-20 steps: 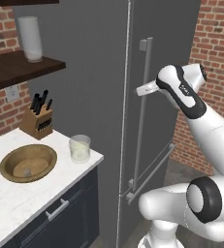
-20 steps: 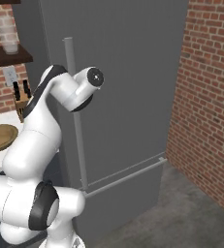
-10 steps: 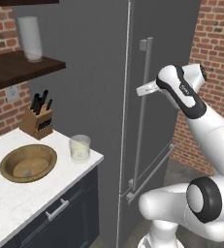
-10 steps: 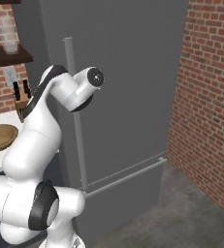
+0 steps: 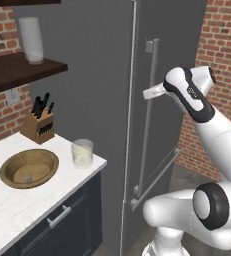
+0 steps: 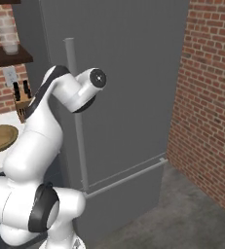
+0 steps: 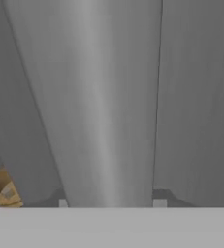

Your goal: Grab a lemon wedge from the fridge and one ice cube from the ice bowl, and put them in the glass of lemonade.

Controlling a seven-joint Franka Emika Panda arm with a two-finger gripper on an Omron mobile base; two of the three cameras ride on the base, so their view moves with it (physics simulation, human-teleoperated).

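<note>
Closed fridge (image 5: 97, 100), gripper (image 5: 151, 93) clamped around its bar handle (image 5: 148, 120).

Fridge (image 5: 97, 75): dark grey doors, with a lighter grey bar handle (image 5: 150, 110) at the hand (image 5: 148, 93). Hand: white. Ice bowl (image 5: 29, 167): brown wood. Glass of lemonade (image 5: 82, 153): clear, pale yellowish-white liquid. Desk (image 5: 17, 200): white speckled top over dark cabinets. Knife block (image 5: 38, 125): tan, black handles. Wall (image 6: 206, 97): red brick pattern.

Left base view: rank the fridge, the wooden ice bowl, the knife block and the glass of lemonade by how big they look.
1. fridge
2. ice bowl
3. knife block
4. glass of lemonade
</note>
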